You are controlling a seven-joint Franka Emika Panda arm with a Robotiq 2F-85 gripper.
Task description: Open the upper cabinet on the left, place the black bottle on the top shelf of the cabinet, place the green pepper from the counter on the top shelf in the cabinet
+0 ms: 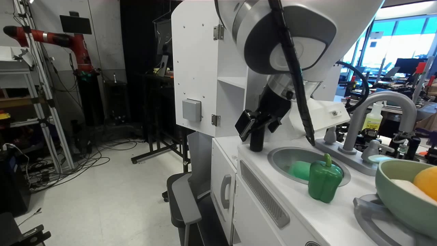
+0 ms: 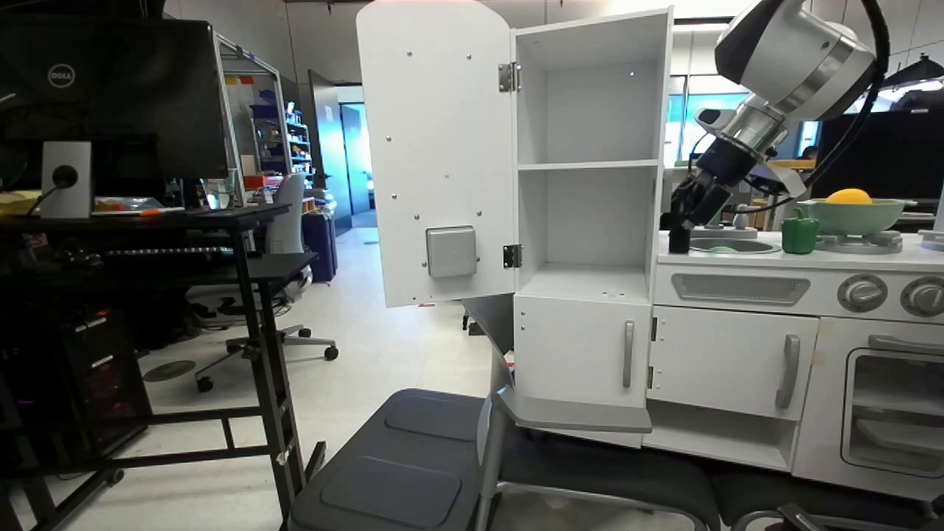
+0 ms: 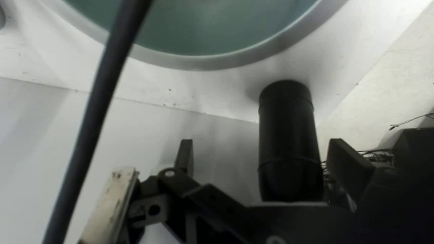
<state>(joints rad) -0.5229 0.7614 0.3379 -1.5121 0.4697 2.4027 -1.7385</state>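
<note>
Clearly, wrist view: claw point(image 3: 262, 149) apart w/ black bottle point(image 3: 288, 135) btwn jaws; both ext. views add green pepper point(image 1: 324, 181).

A robotics lab — red robot arm point(image 1: 80, 49), metal frame point(image 1: 62, 136) and Dell monitor point(image 2: 147, 110) show it.

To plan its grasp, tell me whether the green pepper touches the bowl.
Apart: in an exterior view, white counter shows between the green pepper and the bowl.
</note>
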